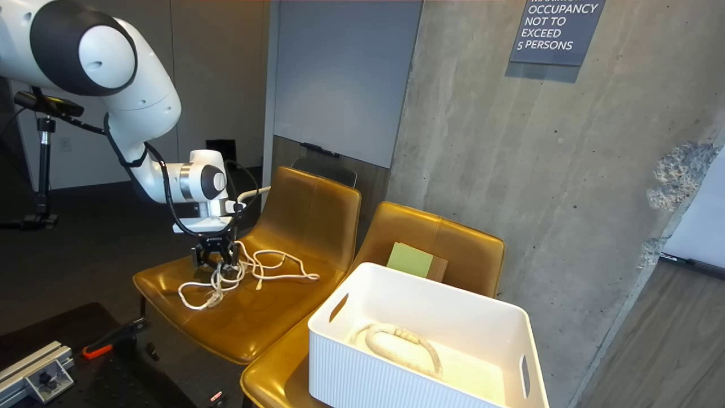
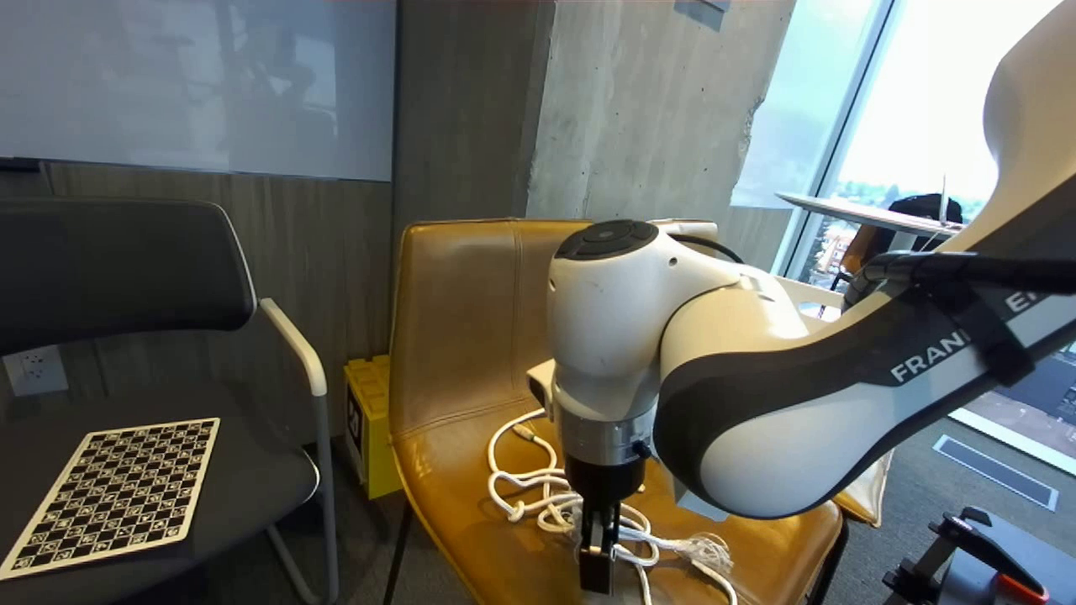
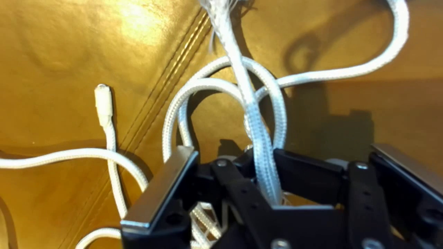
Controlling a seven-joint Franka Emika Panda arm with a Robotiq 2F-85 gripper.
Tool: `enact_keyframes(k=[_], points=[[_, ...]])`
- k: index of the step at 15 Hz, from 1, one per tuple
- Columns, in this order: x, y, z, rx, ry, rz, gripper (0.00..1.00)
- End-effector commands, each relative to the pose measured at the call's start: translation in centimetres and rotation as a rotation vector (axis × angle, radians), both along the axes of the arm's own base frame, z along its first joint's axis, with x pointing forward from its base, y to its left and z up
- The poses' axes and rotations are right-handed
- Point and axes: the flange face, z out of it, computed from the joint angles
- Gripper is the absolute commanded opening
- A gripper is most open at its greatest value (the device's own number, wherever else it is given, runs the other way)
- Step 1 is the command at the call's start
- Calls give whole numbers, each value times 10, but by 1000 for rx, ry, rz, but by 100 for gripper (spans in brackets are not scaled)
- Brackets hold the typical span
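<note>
My pincer hangs low above the seat of a tan chair, with its two fingers shut. A strand of the white cord runs in between them, and its frayed end points away from the wrist. The fingers seem to be pressing on this strand. The cord lies on the seat in loose loops around the pincer; a small stiff tip rests at the side, apart from the fingers.

For a good pinch, I judge that the strand should be near the middle of the gap, so both fingers meet it together. The cord looks soft, therefore a slow squeeze is wiser; a fast one could push it out. Other loops cross just beside, and one of them could be caught by mistake. I cannot tell whether the fingertips touch the seat, so the height asks for care.

The white arm bends high and slopes down to the chair; in both exterior views the wrist points nearly straight down.

Farther, a white box sits on the neighbouring chair, with a pale ring of rope inside. Behind stands a concrete wall with a sign.
</note>
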Motion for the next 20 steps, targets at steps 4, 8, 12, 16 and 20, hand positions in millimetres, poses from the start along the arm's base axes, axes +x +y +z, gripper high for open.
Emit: enact_keyframes(k=[4, 8, 12, 16, 20], points=[[12, 4, 121, 13, -120, -29, 0], [19, -1, 223, 33, -216, -38, 0], [7, 0, 335, 42, -315, -25, 0], [-13, 3, 443, 62, -388, -4, 0], [-22, -8, 528, 70, -447, 11, 0]])
